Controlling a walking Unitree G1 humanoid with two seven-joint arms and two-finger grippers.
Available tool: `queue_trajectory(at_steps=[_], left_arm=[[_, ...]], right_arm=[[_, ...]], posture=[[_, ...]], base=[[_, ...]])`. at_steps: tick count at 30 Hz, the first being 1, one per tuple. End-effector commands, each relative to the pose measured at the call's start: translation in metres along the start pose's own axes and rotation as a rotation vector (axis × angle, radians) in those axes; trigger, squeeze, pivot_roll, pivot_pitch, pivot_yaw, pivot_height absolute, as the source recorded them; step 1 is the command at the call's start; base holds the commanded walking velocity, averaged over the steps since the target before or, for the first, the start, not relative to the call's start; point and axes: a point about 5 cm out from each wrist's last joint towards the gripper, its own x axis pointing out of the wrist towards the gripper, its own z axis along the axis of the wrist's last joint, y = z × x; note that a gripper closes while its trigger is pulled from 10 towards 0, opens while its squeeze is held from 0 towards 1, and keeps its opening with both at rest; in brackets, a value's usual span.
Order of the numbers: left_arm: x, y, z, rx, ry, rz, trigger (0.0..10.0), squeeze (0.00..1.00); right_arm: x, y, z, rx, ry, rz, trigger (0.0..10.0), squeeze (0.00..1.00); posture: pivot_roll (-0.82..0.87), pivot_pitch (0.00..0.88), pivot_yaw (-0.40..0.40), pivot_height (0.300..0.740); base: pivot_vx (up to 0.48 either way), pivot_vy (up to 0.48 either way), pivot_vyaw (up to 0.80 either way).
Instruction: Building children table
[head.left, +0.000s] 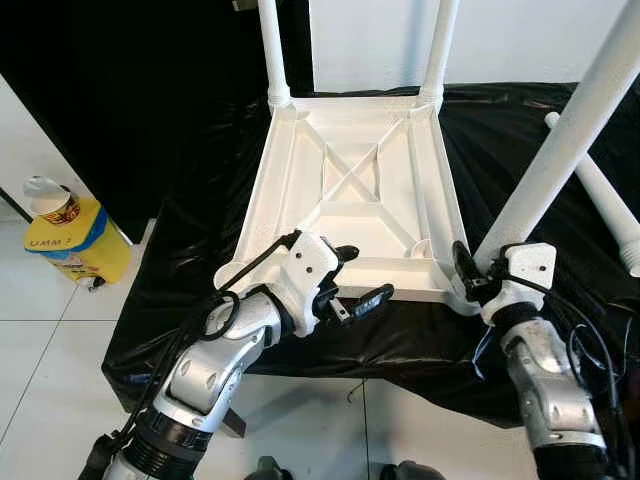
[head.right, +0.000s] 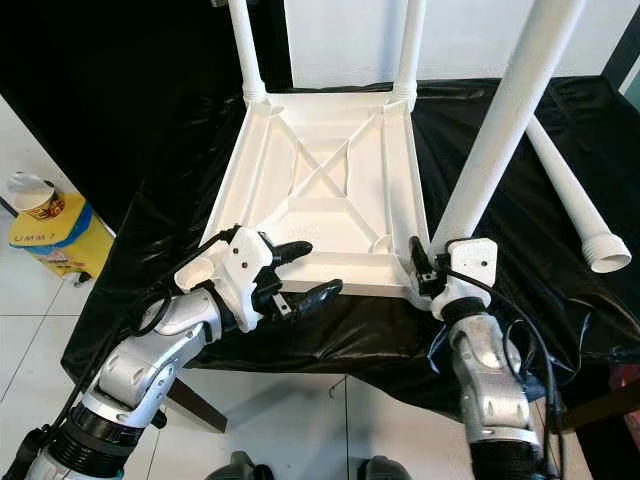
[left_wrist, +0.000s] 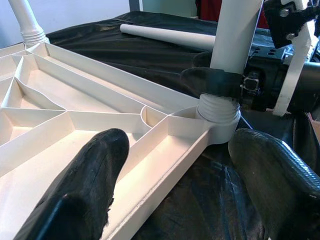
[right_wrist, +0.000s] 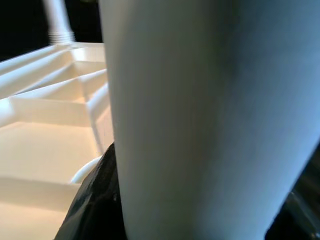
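The white children's tabletop lies upside down on a black-covered table. Two white legs stand screwed into its far corners. A third leg stands tilted in the near right corner socket, and my right gripper is shut around its base. A fourth leg lies loose on the cloth to the right. My left gripper is open at the tabletop's near edge, with one finger over the inside and the other outside the rim.
A yellow container with a white-lidded jar on top stands on the tile floor to the left. A black backdrop hangs behind the table on the left, with a white wall behind on the right. The table's near edge is just before my arms.
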Motion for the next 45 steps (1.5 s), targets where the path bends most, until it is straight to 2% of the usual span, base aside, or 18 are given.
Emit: queue_trajectory(at_steps=[1,3,5,6,9,15,22,23,25,32,33,40,41,45], left_arm=[[-0.003,0.002,-0.001,0.006,0.014,0.010,10.0,0.00],[-0.004,0.003,-0.001,0.005,0.014,0.010,10.0,0.00],[-0.003,0.004,0.000,0.008,0.012,0.015,10.0,0.00],[-0.003,0.004,0.000,0.008,0.012,0.015,10.0,0.00],[-0.003,0.005,0.000,0.011,0.015,0.017,10.0,0.00],[-0.005,0.004,-0.001,0.016,0.022,0.014,10.0,0.00],[-0.009,0.008,0.000,0.021,0.025,0.041,10.0,0.00],[-0.009,0.009,-0.001,0.014,0.029,0.053,10.0,0.00],[-0.008,0.011,-0.003,0.006,0.039,0.079,10.0,0.00],[-0.003,0.020,-0.008,0.014,0.064,0.134,10.0,0.00],[-0.002,0.023,-0.010,0.023,0.083,0.148,10.0,0.00],[0.003,0.037,-0.018,0.054,0.142,0.182,10.0,0.00],[0.010,0.044,-0.018,0.105,0.151,0.189,10.0,0.00],[0.013,0.047,-0.018,0.128,0.154,0.189,10.0,0.00]], right_arm=[[-0.015,-0.004,-0.035,0.006,0.189,-0.140,10.0,0.00],[-0.016,-0.003,-0.034,0.010,0.187,-0.173,10.0,0.00],[-0.019,0.006,-0.031,0.043,0.168,-0.313,10.0,0.00],[-0.019,0.006,-0.031,0.043,0.168,-0.313,10.0,0.00],[-0.019,0.020,-0.027,0.092,0.159,-0.320,10.0,0.00],[-0.023,0.017,-0.025,0.089,0.150,-0.352,10.0,0.00],[-0.019,0.017,-0.015,0.082,0.083,-0.337,10.0,0.00],[-0.019,0.016,-0.013,0.081,0.061,-0.317,10.0,1.00],[-0.019,0.014,-0.007,0.074,0.025,-0.273,10.0,1.00],[-0.028,0.002,-0.005,0.044,-0.003,-0.214,10.0,1.00],[-0.031,0.000,-0.004,0.049,-0.011,-0.194,10.0,0.00],[-0.042,0.001,-0.003,0.033,-0.021,-0.090,10.0,0.00],[-0.047,0.002,-0.006,0.031,-0.007,-0.036,10.0,0.00],[-0.049,0.002,-0.007,0.031,-0.004,-0.015,10.0,0.00]], posture=[[0.00,0.101,0.040,0.740],[0.00,0.100,0.040,0.740],[0.01,0.101,0.049,0.740],[0.01,0.101,0.049,0.740],[0.02,0.105,0.056,0.740],[0.02,0.106,0.059,0.740],[0.04,0.110,0.056,0.740],[0.03,0.109,0.050,0.740],[0.03,0.107,0.047,0.740],[0.02,0.103,0.041,0.740],[0.01,0.099,0.039,0.740],[-0.01,0.092,0.044,0.740],[-0.01,0.091,0.047,0.740],[-0.01,0.091,0.047,0.740]], base=[[0.000,0.000,0.00],[0.000,0.000,0.00],[0.000,0.000,0.00],[0.000,0.000,0.00],[0.000,0.000,0.00],[0.000,0.000,0.00],[0.000,0.000,0.00],[0.000,0.000,0.00],[0.000,0.000,0.00],[0.000,0.000,0.00],[0.000,0.000,0.00],[0.000,0.000,0.00],[0.000,0.000,0.00],[0.000,0.000,0.00]])
